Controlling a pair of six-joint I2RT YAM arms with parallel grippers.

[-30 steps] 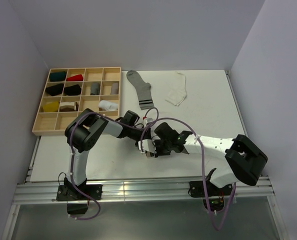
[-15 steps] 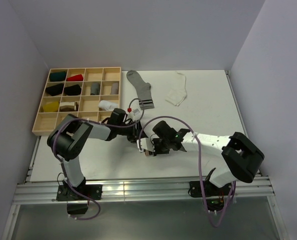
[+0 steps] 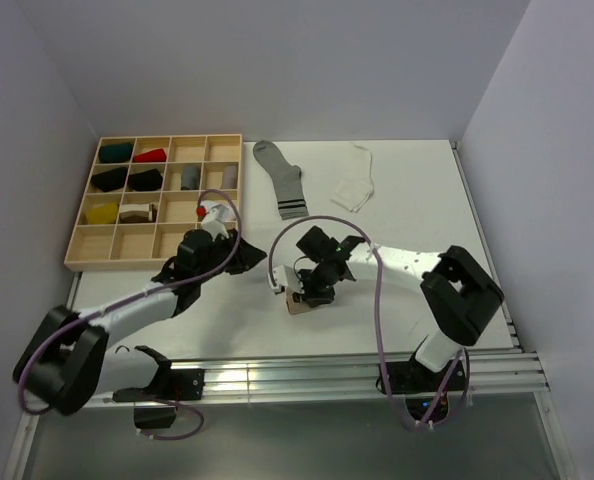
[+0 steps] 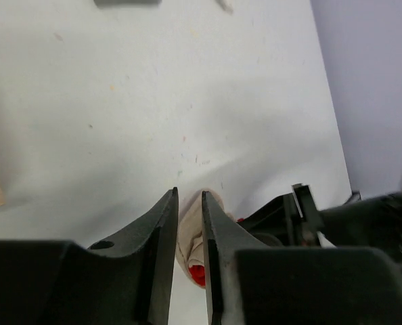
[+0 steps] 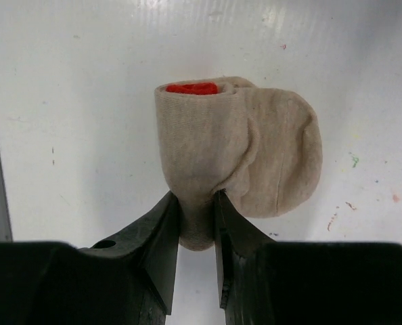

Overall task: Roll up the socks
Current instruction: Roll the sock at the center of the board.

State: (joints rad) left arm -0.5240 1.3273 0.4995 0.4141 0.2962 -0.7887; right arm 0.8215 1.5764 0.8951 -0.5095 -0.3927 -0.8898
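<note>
Here, the right end effector (image 5: pixel 195 200) clamps the rolled beige sock (image 5: pixel 238 145), likely stopping it unrolling; the left end effector (image 4: pixel 189 198), narrowly parted, holds nothing.

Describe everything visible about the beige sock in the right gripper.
The beige sock is soft knit fabric, rolled into a stubby bundle, with red showing at its core at one end and a loose rounded flap along one side. The right gripper pinches its other end, near the front edge of the white table.
</note>
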